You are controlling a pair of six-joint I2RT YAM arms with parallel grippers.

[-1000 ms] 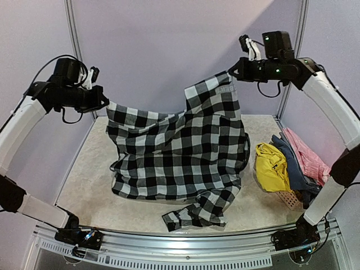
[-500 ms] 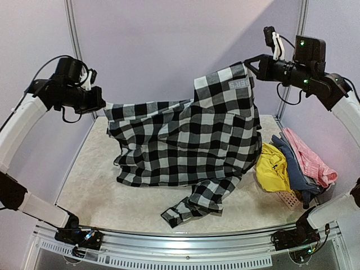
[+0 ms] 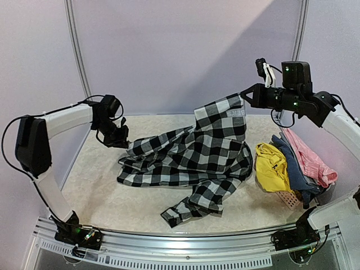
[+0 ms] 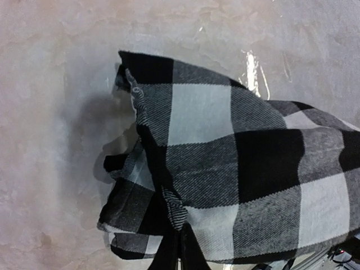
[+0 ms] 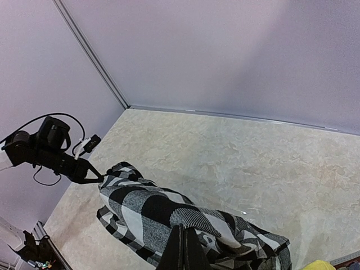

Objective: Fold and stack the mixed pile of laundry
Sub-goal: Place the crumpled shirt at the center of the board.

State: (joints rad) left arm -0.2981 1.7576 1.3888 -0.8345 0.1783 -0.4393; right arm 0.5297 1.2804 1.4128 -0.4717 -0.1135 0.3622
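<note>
At the far left of the worktop (image 3: 93, 194), the left arm (image 3: 62, 119) bends sharply at the elbow, its forearm reaching inward and dipping so that the left tool (image 3: 120, 142) sits low, just over the surface. Its fingers are pressed together on the left edge of the checked shirt (image 3: 197, 157); the wrist view shows the dark fingertips nipping a bunched fold of the cloth, with the marbled surface close beneath.

The right arm (image 3: 332, 112) is held high, its forearm nearly level and pointing left. The right tool (image 3: 246, 97) is likewise closed, pinching the shirt's upper edge beside a grey label and holding that end clear of the worktop. From there the shirt hangs and slopes down toward the left tool, most of its body rumpled on the middle of the worktop, with one sleeve trailing toward the near edge.

To the right, just beside the shirt, lie the yellow garment (image 3: 271, 166), the blue-grey garment (image 3: 292, 171) and the pink garment (image 3: 310, 157), heaped over a small salmon basket (image 3: 289, 198) at the worktop's right edge.
</note>
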